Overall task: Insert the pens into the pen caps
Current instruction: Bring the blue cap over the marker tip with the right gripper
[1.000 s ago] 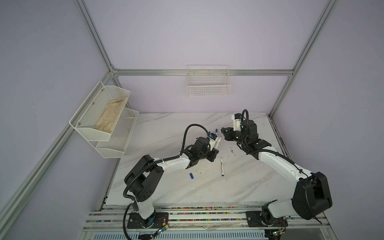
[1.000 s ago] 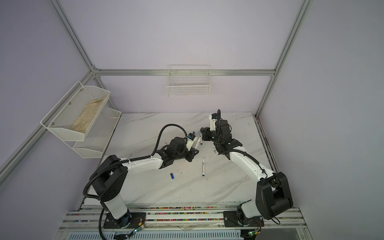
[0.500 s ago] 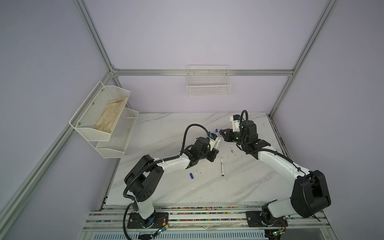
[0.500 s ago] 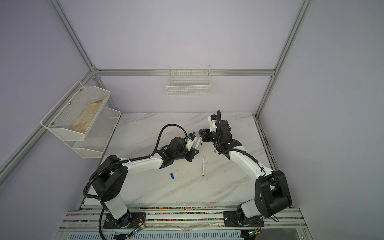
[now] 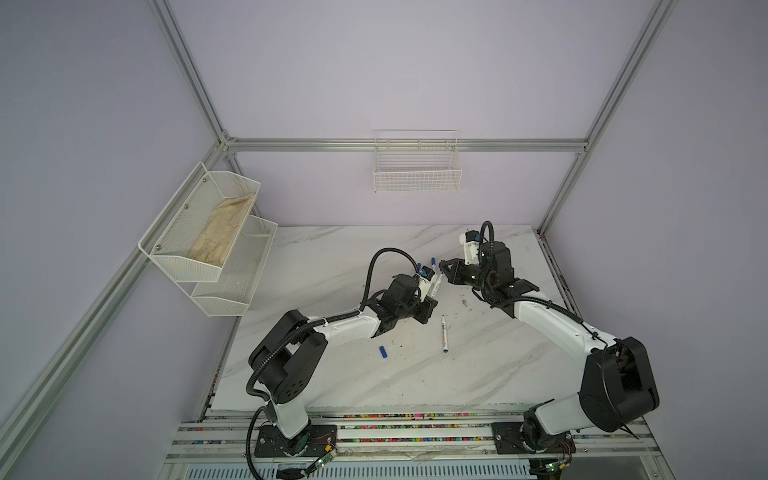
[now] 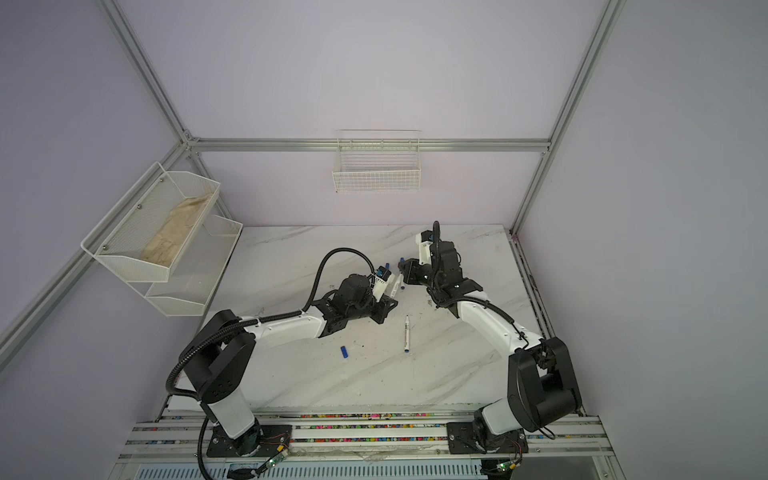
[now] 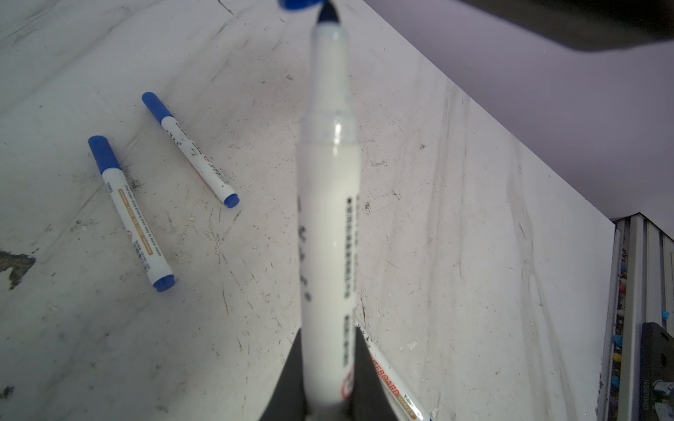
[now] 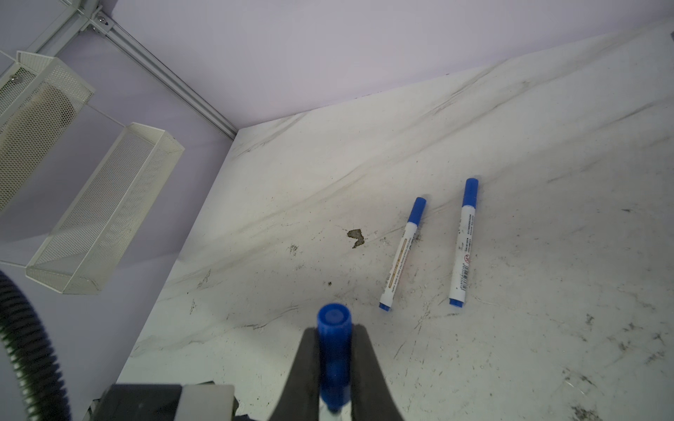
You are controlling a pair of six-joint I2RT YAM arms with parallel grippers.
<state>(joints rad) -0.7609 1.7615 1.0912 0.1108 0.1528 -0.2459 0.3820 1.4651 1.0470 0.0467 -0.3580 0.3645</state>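
Left wrist: white, dark-tipped pen

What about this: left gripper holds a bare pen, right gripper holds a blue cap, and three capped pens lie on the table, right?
Only two capped pens lie on the table, not three; the right wrist view shows both. The left gripper holds a bare pen, the right gripper a blue cap.

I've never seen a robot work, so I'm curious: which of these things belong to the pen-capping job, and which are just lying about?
Part of the job:
- held pen in the left tool
- held cap in the right tool
- loose pen and loose cap on the table
- two capped pens, already done

Just there:
- wire basket
- mesh shelf
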